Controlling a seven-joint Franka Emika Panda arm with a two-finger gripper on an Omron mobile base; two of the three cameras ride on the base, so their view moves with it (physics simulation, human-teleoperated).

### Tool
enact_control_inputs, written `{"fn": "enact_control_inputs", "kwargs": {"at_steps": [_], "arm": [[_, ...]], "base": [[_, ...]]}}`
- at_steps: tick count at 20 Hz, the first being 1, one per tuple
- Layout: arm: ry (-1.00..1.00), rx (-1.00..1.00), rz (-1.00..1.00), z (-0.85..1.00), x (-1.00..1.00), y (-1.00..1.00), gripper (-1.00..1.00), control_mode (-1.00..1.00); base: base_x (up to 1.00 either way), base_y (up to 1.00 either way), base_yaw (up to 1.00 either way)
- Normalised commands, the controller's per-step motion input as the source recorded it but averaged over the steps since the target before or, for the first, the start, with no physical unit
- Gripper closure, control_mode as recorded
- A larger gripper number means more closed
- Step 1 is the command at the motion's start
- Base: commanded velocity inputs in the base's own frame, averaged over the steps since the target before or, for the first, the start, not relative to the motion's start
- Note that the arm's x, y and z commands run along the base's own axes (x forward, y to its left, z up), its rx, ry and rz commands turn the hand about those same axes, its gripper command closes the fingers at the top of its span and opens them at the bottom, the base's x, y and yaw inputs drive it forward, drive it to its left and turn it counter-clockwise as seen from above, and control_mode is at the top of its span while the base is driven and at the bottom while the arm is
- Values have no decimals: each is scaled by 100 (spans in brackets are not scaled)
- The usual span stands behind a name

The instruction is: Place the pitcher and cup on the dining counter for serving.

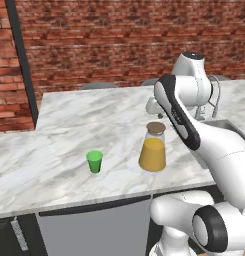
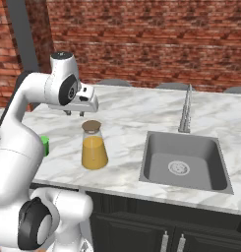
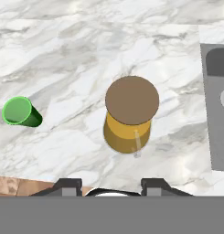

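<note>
Looking at the right base view, you have the arm rising from the lower left of the frame, bending over at a white elbow in the upper left, with the hand turned down and the gripper hanging just above the brown lid of the pitcher, apart from it. In the left base view the forearm cuts diagonally from lower right up to centre right, covering most of the hand; the pitcher stands upright at frame centre on the dining counter, near the front edge. The cup sits upright left of the pitcher, well apart from it, also near the front edge. In the hand view you look straight down: the pitcher is at frame centre with its round lid facing you, the cup at mid left, and the gripper at bottom centre, its two dark fingertips spread with a clear gap, nothing between them. So the jaws are partly apart and holding nothing. The sink is at centre right of the right base view, with the faucet behind it; the sink's grey edge shows at the right side of the hand view. Brick wall fills the top of both base views.
</note>
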Motion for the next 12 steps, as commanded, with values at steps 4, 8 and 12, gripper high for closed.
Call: {"fn": "enact_control_inputs", "kwargs": {"at_steps": [4, 8, 12], "arm": [[0, 0, 0, -13, -9, 0, -100, -100], [0, 0, 0, -31, -15, -2, -100, -100], [1, -4, 0, -41, 0, 1, -100, -100]], "base": [[0, 0, 0], [0, 0, 0], [0, 0, 0]]}}
